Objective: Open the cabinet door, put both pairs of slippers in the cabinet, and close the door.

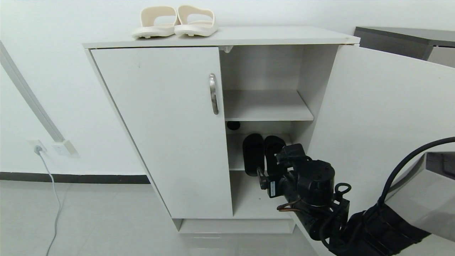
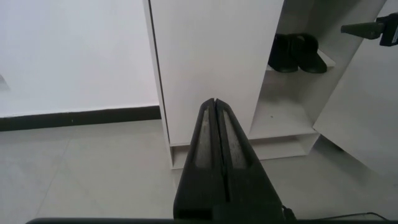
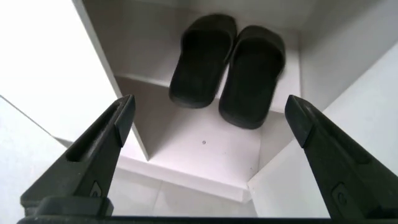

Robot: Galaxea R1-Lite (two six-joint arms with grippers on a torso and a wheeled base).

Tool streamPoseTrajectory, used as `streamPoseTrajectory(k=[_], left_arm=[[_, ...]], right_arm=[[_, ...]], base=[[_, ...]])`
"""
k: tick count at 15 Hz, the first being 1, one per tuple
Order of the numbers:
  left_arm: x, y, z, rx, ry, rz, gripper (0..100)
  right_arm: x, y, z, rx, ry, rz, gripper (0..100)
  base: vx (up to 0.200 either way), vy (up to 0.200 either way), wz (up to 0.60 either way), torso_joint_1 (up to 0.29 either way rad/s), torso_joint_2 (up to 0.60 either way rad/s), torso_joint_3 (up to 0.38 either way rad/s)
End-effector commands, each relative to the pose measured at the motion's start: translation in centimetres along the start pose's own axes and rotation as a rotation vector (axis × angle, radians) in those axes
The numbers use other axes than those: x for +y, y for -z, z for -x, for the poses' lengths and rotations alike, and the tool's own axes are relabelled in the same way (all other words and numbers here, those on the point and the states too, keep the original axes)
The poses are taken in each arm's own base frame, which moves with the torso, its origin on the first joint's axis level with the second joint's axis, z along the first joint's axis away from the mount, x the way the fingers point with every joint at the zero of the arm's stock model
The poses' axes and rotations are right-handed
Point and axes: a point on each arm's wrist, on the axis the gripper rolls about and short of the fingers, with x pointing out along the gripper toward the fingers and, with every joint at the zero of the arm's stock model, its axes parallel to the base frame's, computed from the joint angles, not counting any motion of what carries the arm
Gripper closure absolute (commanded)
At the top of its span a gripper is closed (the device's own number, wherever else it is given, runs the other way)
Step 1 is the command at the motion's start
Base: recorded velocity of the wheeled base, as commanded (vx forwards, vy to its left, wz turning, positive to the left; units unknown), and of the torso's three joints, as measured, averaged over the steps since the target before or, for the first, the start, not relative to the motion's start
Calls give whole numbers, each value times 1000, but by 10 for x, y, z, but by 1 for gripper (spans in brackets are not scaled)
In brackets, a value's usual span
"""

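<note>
Cabinet door [image 1: 391, 117] on the right stands open toward the robot, nearest of all. Just beside its inner face the right tool [image 1: 273, 165] hangs before the open compartment. The right wrist view settles that tool's state: its two fingers [image 3: 102, 149] are spread wide and hold nothing, with the black slippers [image 3: 227, 68] framed between them farther in.

The left wrist view supplies the left tool [image 2: 214, 118], fingers pressed together and empty, above the floor [image 2: 74, 174] and well apart from the cabinet [image 2: 211, 56]. The same view catches a tip of the right tool far off, by the open side.

Deeper in, the black pair lies side by side and touching on the middle shelf [image 1: 235, 158], near ends jutting slightly past its front edge. An upper shelf [image 1: 266, 106] sits above it and a bottom board [image 1: 249, 199] below. The left door [image 1: 160, 131] is shut and carries one metal handle [image 1: 213, 94].

Farthest back, the head view takes in the cream pair [image 1: 176, 21] on the cabinet top [image 1: 284, 35], side by side and touching (above the shut door).

By count: two pairs, so four slippers; two doors; one handle; three levels inside.
</note>
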Motion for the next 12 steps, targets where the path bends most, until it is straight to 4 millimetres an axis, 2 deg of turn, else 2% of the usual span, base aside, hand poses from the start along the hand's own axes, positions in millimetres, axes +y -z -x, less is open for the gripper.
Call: streamPoseTrajectory(k=[1, 3, 12], left_arm=[[0, 0, 0, 1, -2, 0, 100], [0, 0, 0, 1, 0, 0, 100], [0, 0, 0, 1, 0, 0, 100]], right_arm=[[3, -7, 8, -15, -18, -8, 0], [5, -6, 11, -12, -29, 3, 0], [4, -3, 9, -5, -24, 11, 0]], base=[[0, 0, 0, 0, 0, 0], [0, 0, 0, 0, 0, 0], [0, 200, 0, 3, 1, 3]])
